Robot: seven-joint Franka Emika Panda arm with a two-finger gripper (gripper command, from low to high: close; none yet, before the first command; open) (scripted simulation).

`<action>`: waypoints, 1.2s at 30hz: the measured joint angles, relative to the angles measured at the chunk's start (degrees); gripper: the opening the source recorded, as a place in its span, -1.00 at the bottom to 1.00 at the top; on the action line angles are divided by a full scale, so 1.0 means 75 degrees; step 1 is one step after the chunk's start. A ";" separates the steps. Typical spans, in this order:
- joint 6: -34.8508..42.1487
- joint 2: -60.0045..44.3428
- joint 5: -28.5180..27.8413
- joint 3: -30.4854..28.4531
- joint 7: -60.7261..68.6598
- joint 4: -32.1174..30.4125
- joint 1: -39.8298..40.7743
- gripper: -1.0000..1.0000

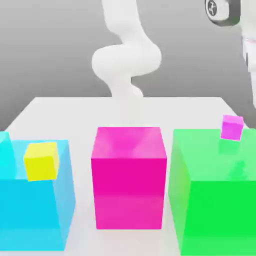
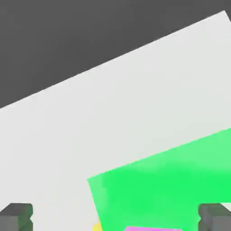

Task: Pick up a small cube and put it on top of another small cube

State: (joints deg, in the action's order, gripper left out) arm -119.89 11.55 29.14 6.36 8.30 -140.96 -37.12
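Observation:
A small yellow cube (image 1: 41,160) rests on top of the big cyan block (image 1: 35,210) at the exterior view's left. A small purple-pink cube (image 1: 232,127) sits on the far part of the big green block (image 1: 215,200) at the exterior view's right. The arm's wrist (image 1: 222,11) hangs high above that green block. In the hand view my gripper (image 2: 115,219) is open, its two dark fingertips (image 2: 16,216) far apart with nothing between them. Below it lie the green block's top (image 2: 167,185) and slivers of the purple-pink cube (image 2: 149,228) and the yellow cube (image 2: 97,227).
A big magenta block (image 1: 129,177) stands between the cyan and green blocks on the white table (image 1: 75,107). The white arm's base and elbow (image 1: 125,60) rise behind the magenta block. Narrow gaps separate the three big blocks.

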 joint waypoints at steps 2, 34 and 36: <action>0.0185 -0.0443 0.0700 0.0258 0.0843 -0.0150 -0.0300 0.00; -0.2834 -0.1924 -0.0311 0.0586 -0.7323 -0.3462 -0.2224 0.00; -0.3189 -0.1847 -0.0629 0.0460 -0.8048 -0.3494 -0.2065 0.00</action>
State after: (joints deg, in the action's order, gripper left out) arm -143.81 -2.31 24.42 9.81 -52.06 -167.17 -52.61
